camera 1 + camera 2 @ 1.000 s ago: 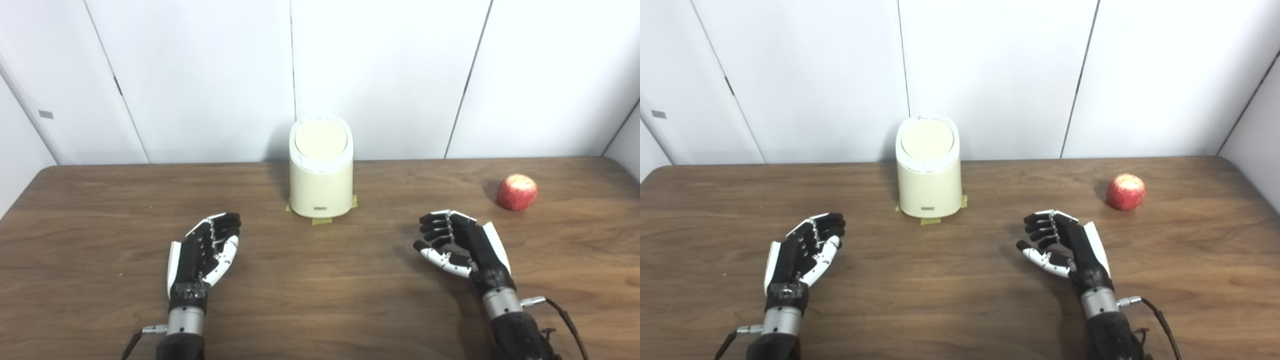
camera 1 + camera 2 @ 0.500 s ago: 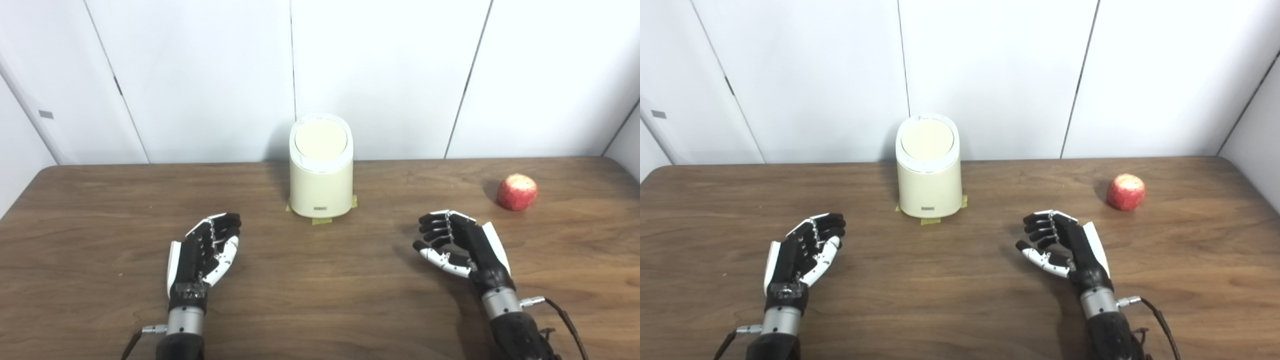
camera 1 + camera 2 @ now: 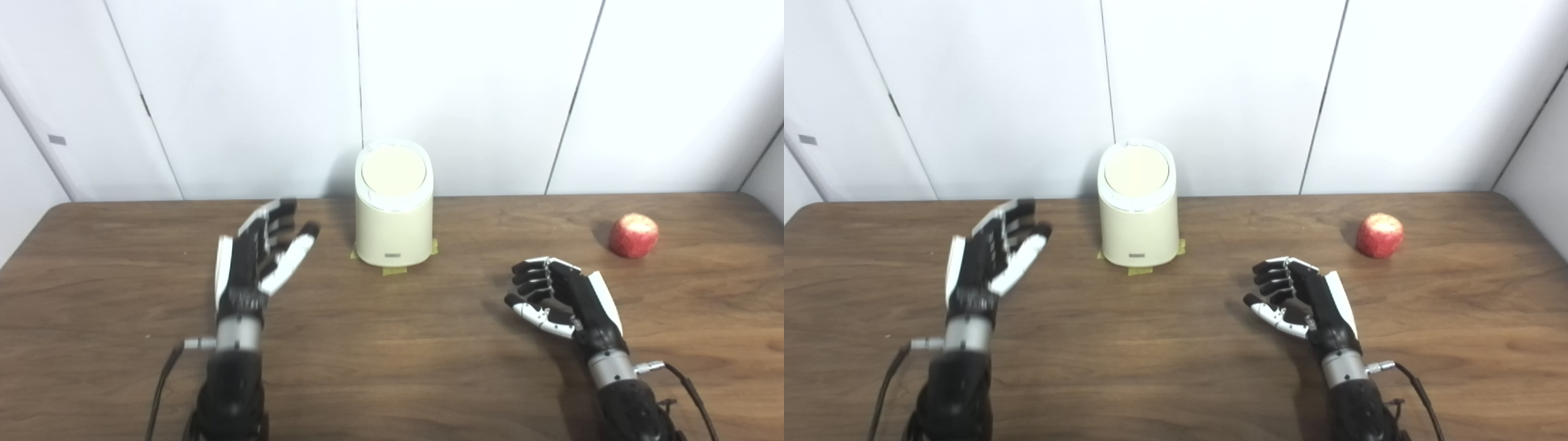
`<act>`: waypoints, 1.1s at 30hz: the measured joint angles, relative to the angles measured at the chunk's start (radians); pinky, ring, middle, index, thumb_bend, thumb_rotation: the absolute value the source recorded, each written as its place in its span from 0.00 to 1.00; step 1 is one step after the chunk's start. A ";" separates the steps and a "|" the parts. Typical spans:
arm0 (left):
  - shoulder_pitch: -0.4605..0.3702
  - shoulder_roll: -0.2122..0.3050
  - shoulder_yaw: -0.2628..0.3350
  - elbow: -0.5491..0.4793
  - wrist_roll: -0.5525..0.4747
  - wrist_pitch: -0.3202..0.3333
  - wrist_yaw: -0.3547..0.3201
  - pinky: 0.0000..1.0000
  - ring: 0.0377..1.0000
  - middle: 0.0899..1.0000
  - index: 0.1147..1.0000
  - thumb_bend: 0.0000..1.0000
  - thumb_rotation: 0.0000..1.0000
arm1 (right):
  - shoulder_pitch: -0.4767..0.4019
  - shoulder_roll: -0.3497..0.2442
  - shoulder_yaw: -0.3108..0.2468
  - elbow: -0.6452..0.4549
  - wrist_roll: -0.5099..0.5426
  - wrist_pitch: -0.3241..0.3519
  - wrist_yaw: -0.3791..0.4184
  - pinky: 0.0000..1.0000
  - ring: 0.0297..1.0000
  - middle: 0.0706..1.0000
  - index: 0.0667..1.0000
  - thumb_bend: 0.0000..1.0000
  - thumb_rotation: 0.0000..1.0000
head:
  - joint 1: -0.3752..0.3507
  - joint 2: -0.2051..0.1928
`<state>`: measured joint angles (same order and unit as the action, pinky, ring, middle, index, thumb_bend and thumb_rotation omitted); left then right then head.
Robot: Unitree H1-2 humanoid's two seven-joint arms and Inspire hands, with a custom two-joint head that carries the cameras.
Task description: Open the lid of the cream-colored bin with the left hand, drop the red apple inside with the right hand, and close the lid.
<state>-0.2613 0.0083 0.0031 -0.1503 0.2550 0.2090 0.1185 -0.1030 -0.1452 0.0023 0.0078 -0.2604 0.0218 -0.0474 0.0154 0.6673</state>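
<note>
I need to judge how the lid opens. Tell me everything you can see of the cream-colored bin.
The cream-colored bin is a small upright container with rounded sides, smooth and plastic-looking. Its round lid is closed, set inside a paler white rim and tilted toward the camera. A small dark label sits low on the front. It stands at the back middle of the brown wooden table, on strips of yellowish tape. Neither hand touches it.

We see the cream-colored bin (image 3: 1138,214) at the far middle of the worktop (image 3: 1176,367), lid (image 3: 1137,169) shut. Our left robot hand (image 3: 989,257) hangs left of it, fingers spread, empty. Our right robot hand (image 3: 1304,297) rests nearer, fingers loosely curled, holding nothing. The red apple (image 3: 1379,235) lies far right.
</note>
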 measured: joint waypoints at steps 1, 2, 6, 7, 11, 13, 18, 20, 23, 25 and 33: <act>-0.016 0.000 -0.004 0.000 0.003 0.017 0.000 0.77 0.88 0.90 0.88 0.90 0.54 | -0.001 0.002 0.000 -0.001 0.001 0.005 0.000 0.49 0.55 0.56 0.56 0.29 0.03 | -0.002 -0.003; -0.029 -0.001 -0.008 0.000 0.006 0.028 -0.002 0.78 0.88 0.91 0.90 0.90 0.54 | -0.002 0.003 -0.001 -0.001 0.002 0.007 0.000 0.49 0.55 0.56 0.56 0.29 0.03 | -0.003 -0.003; -0.070 -0.003 -0.026 0.008 0.023 0.062 -0.008 0.82 0.93 0.95 0.96 0.94 0.58 | -0.002 0.003 0.000 0.002 0.003 0.003 -0.002 0.48 0.54 0.55 0.55 0.28 0.03 | -0.006 -0.006; -0.082 -0.001 -0.032 0.011 0.030 0.072 -0.009 0.84 0.94 0.97 0.98 0.94 0.58 | -0.002 0.003 0.001 0.003 0.002 0.001 -0.004 0.48 0.54 0.55 0.55 0.28 0.03 | -0.006 -0.008; -0.149 0.026 -0.068 0.016 0.038 0.179 -0.072 0.92 1.00 1.00 1.00 0.98 0.57 | -0.002 0.002 0.006 0.004 -0.003 -0.001 -0.007 0.48 0.54 0.55 0.55 0.28 0.02 | -0.008 -0.009; -0.184 0.046 -0.091 0.019 0.038 0.220 -0.111 0.95 1.00 1.00 1.00 0.99 0.54 | -0.002 0.002 0.008 0.005 -0.004 -0.003 -0.010 0.48 0.54 0.55 0.55 0.28 0.01 | -0.008 -0.011; -0.253 0.054 -0.133 0.065 0.078 0.259 -0.141 1.00 1.00 1.00 1.00 0.99 0.51 | -0.003 0.002 0.009 0.009 -0.002 -0.010 -0.012 0.48 0.54 0.55 0.56 0.28 0.02 | -0.008 -0.011; -0.275 0.054 -0.153 0.093 0.117 0.264 -0.156 1.00 1.00 1.00 1.00 0.99 0.52 | -0.003 0.002 0.010 0.009 -0.003 -0.010 -0.012 0.49 0.54 0.55 0.56 0.28 0.03 | -0.008 -0.011; -0.313 0.047 -0.161 0.150 0.192 0.266 -0.182 1.00 1.00 1.00 1.00 1.00 0.60 | -0.003 0.002 0.011 0.009 -0.003 -0.010 -0.012 0.48 0.54 0.55 0.56 0.28 0.03 | -0.009 -0.012; -0.338 0.033 -0.153 0.186 0.244 0.267 -0.210 1.00 1.00 1.00 1.00 0.99 0.60 | -0.003 0.002 0.012 0.009 -0.003 -0.010 -0.012 0.48 0.54 0.55 0.56 0.28 0.04 | -0.011 -0.012; -0.425 -0.014 -0.127 0.331 0.381 0.268 -0.233 1.00 1.00 1.00 1.00 0.89 0.69 | -0.003 0.004 0.015 0.001 -0.006 0.002 -0.013 0.50 0.55 0.56 0.56 0.29 0.05 | -0.012 -0.009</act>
<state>-0.6863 -0.0055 -0.1242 0.1809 0.6363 0.4774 -0.1148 -0.1057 -0.1411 0.0173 0.0091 -0.2668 0.0240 -0.0601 0.0031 0.6581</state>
